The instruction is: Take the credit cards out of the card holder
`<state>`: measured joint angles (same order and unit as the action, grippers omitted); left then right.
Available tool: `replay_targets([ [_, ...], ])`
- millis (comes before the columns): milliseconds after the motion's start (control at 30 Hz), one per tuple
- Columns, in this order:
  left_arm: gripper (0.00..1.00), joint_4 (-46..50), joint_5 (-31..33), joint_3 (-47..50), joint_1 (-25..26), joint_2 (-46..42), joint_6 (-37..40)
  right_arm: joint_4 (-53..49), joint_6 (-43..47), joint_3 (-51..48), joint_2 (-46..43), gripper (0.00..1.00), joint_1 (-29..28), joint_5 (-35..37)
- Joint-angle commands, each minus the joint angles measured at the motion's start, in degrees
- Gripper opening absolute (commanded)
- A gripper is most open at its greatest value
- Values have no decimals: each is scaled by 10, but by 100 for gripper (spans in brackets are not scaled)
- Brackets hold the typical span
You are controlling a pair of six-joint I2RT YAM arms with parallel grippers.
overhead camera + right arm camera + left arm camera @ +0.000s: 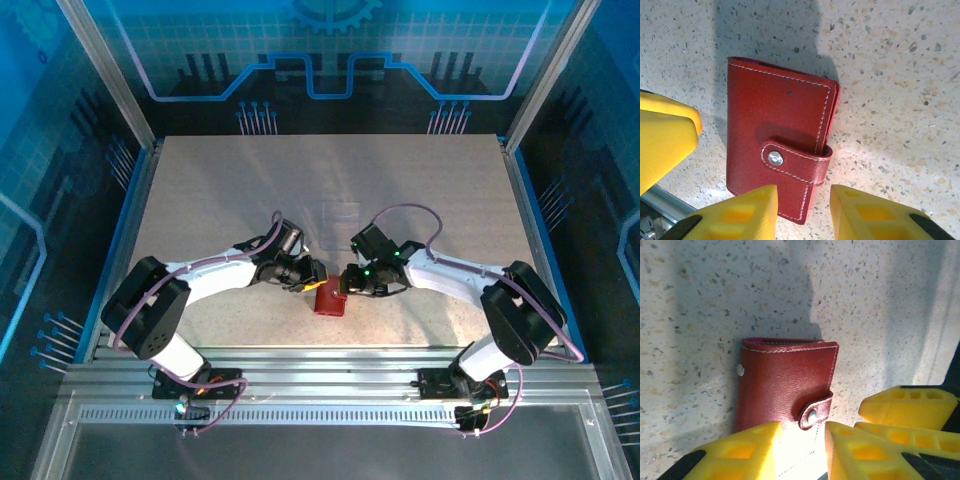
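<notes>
Right wrist — right gripper [803, 200] spread open over snapped-shut card holder [775, 115] | left gripper [802, 440] open too — perhaps touching it

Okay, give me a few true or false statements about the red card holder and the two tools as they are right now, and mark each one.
1. The card holder is closed, with its snap tab fastened. True.
2. The card holder stands upright on its edge. False: it lies flat on the table.
3. The left tool is clamped shut. False: its fingers stand apart, with the card holder's end between them.
4. The right tool is open. True.
5. In the top view, the two tools come at the card holder from opposite sides. True.
</notes>
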<state>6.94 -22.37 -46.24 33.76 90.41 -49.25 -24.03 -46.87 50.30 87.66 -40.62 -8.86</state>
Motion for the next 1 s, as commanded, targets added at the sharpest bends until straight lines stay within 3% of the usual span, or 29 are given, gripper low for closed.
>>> replay_targets([
  [0,28,-22,-38,14,-8,15,-9,-28,-31,24,8,34,-14,28],
  [233,27,-49,-70,38,-8,33,-14,-41,-43,38,27,34,-21,33],
  [800,6,-114,-100,86,-14,54,-49,-79,-78,101,91,33,-55,54],
  [967,4,-134,-109,99,-21,59,-58,-103,-79,121,107,33,-64,79],
])
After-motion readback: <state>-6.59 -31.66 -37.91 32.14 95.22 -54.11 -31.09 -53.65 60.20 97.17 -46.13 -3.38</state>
